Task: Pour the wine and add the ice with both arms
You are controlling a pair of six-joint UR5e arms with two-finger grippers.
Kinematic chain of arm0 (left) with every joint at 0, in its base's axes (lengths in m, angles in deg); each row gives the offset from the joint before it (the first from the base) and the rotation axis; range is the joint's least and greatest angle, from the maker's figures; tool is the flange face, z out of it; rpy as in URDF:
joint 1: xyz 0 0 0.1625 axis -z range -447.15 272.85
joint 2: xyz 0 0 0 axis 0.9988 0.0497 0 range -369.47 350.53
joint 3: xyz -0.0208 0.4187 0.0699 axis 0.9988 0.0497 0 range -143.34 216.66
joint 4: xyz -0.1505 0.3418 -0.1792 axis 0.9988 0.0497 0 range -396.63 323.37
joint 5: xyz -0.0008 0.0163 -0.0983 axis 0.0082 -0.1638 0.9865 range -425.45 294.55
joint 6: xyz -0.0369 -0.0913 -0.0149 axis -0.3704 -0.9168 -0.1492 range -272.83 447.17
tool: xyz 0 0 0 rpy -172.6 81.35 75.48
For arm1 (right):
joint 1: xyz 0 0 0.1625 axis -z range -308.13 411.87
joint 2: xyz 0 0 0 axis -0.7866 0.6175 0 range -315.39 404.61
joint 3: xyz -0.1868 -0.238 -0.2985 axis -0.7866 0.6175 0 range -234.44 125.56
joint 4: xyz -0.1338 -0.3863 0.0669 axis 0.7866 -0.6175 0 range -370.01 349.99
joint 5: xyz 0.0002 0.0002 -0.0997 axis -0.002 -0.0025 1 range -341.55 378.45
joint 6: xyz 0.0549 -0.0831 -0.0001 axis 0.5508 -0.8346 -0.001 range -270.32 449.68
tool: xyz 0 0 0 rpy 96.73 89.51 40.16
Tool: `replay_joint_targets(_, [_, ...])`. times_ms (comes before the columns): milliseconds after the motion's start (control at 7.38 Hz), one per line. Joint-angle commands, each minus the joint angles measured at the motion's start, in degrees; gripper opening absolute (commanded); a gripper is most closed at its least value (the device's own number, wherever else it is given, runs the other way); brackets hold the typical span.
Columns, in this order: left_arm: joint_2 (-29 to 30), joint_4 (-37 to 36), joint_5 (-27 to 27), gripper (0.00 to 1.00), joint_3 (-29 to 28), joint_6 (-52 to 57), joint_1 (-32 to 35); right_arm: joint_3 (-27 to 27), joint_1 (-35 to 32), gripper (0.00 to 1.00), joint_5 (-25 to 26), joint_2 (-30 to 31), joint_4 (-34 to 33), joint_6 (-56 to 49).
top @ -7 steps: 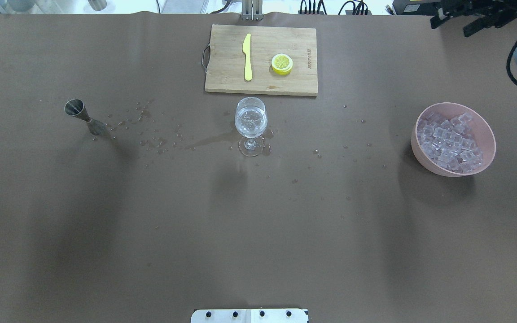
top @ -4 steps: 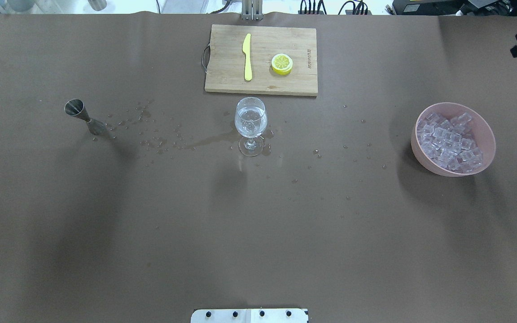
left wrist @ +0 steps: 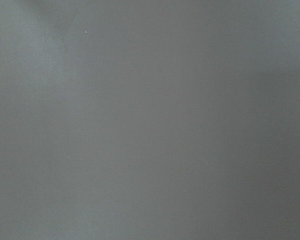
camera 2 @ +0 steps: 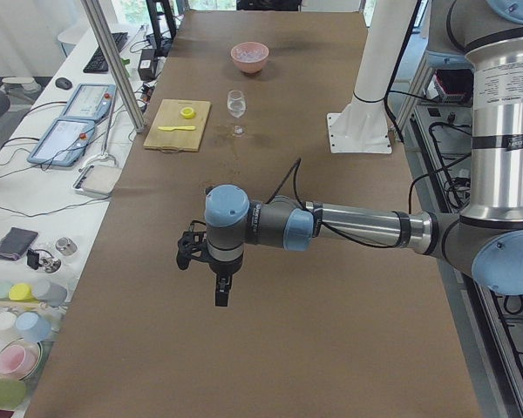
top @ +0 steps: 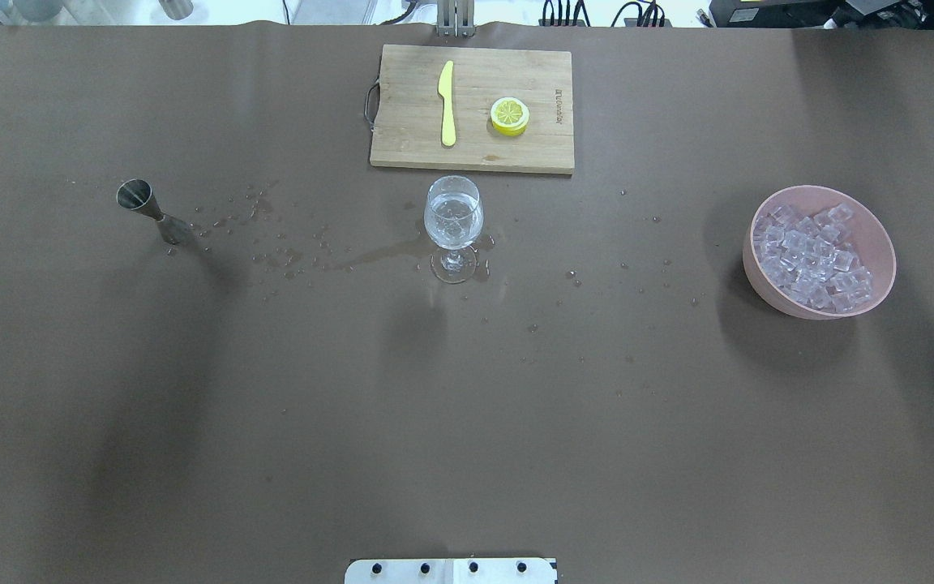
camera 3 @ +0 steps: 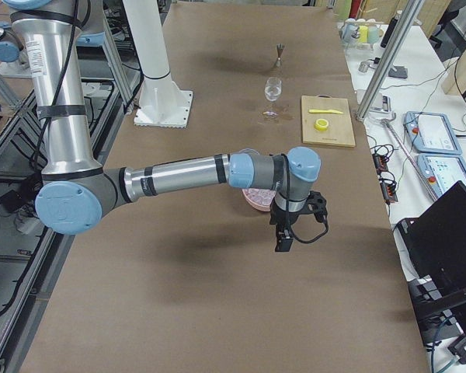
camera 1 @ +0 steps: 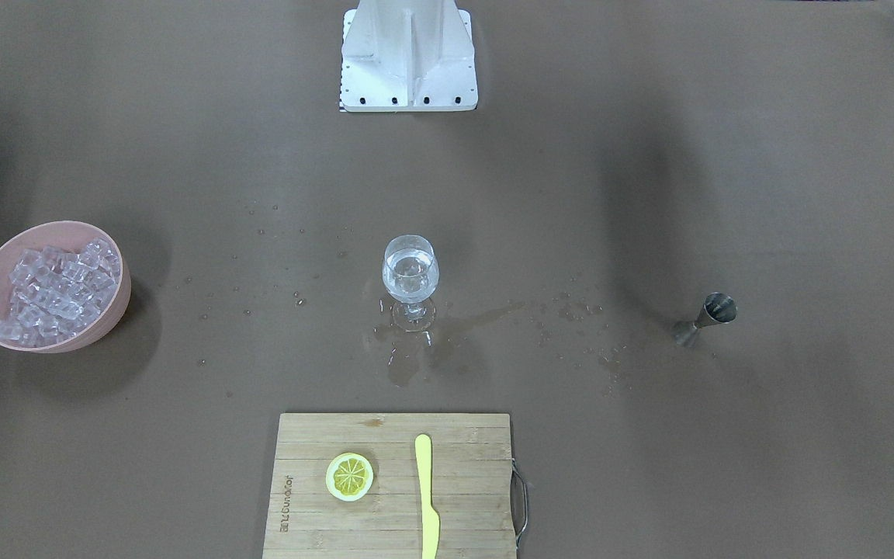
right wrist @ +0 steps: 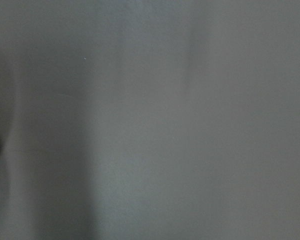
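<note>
notes right gripper (camera 3: 291,229) gone from overhead view's top right corner, where it showed half a second ago; now hangs over table (top: 467,422) just beside pink bowl (top: 871,217), grip state not determinable. left gripper (camera 2: 216,283) over bare table, likewise cannot tell. across overhead: finds steel jigger (top: 147,211) standing, spilled droplets (top: 280,259), stemmed glass (top: 452,219) holding wine (top: 452,234), bowl full of ice (top: 811,255).

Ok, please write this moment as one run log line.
bowl: ice | glass: upright, wine, ice inside | jigger: standing | table: spill | left gripper: unclear | right gripper: unclear
</note>
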Motion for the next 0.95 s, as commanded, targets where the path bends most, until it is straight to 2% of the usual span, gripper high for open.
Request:
replay_joint_targets(0, [-2.12,-0.41,0.0,0.98,-0.69,-0.24,-0.03,1.67,-3.49,1.0,-3.91,2.52,0.09,-0.33])
replay_joint_targets(406, [-3.09,-0.41,1.32,0.98,-2.36,-0.24,0.06,2.12,-4.55,1.0,-5.33,2.43,0.17,0.28])
replay_joint_targets(812, [-3.71,0.03,2.46,0.98,-2.36,-0.24,0.06,0.63,-6.13,1.0,-10.43,2.53,0.35,0.19])
